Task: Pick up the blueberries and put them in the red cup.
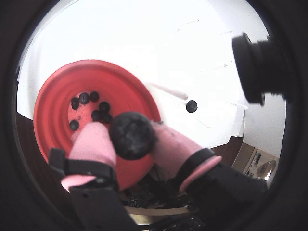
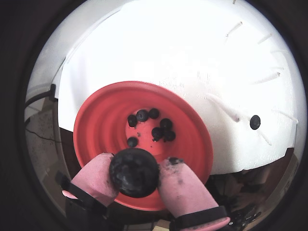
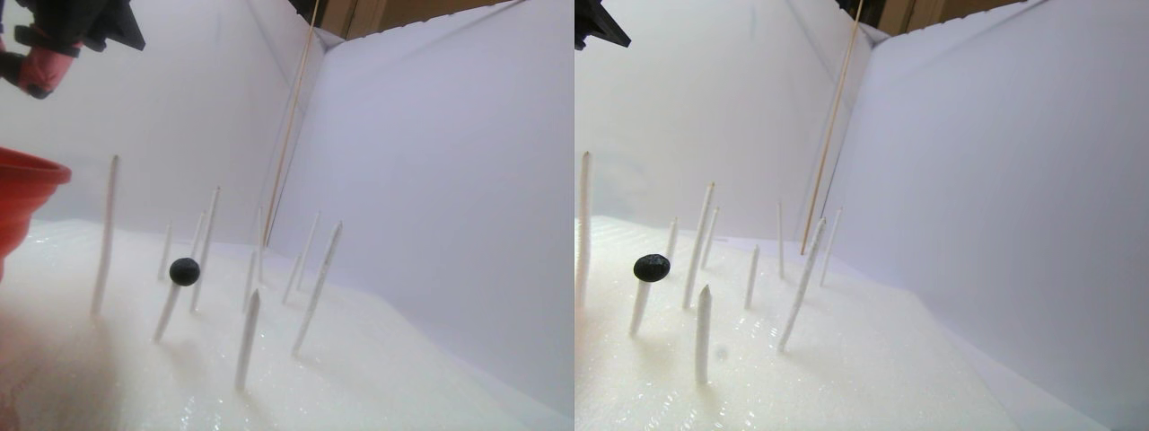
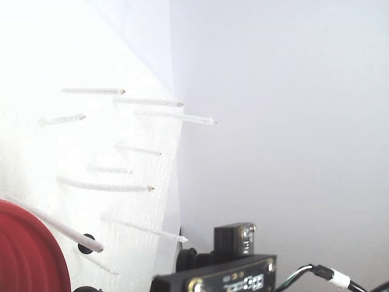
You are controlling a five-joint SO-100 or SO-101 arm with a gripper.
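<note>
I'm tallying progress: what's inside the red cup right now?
In both wrist views the red cup holds about seven blueberries on its bottom. The gripper holds another above the rim, hiding part of the near wall.

White walls (image 3: 431, 180) meet in corner; white bumpy floor (image 3: 377, 377); thin white sticks (image 3: 246, 339) stand up; bright light.

Bright red cup (image 2: 103, 122), concentric ridged rings, centre frame. Matte near-black blueberries (image 2: 154, 127) inside; another (image 2: 134, 172) between pink-tipped black gripper (image 2: 135, 173) fingers, lower centre. White spikes (image 3: 106, 235), white foam base (image 3: 377, 377), white walls.
</note>
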